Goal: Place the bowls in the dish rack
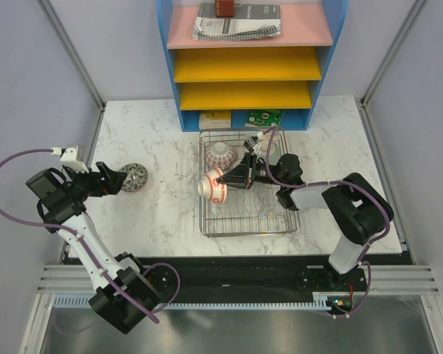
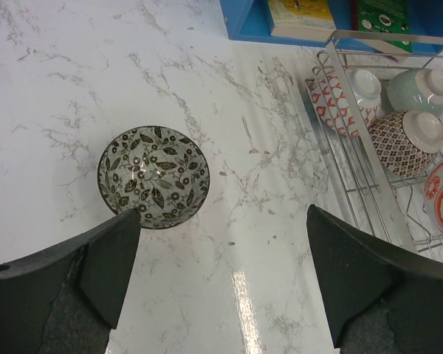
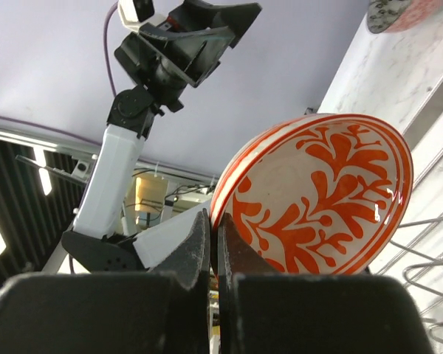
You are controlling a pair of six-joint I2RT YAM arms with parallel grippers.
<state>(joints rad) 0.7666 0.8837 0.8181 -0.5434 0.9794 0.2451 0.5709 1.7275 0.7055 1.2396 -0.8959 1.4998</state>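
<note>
The chrome wire dish rack point(image 1: 288, 221) sits mid-table. My right gripper point(image 1: 232, 179) is shut on the rim of the white bowl with red bands point(image 1: 213, 186), holding it tilted on edge over the rack's left part. The right wrist view shows its orange leaf-patterned inside point(image 3: 325, 192) and my pinched gripper point(image 3: 215, 228). The grey-brown patterned bowl point(image 1: 133, 177) stands upright on the table left of the rack. My left gripper point(image 1: 118, 179) is open and empty just beside it, its left finger point(image 2: 103, 258) near the bowl point(image 2: 153, 177). The red-orange point(image 2: 338, 99), pale green point(image 2: 421, 88) and dark patterned point(image 2: 406, 136) bowls lie in the rack point(image 2: 399, 35).
A blue-framed shelf unit point(image 1: 251, 66) with yellow and pink trays stands behind the rack, with booklets under it. The marble table ends at metal rails on the left, right and near sides.
</note>
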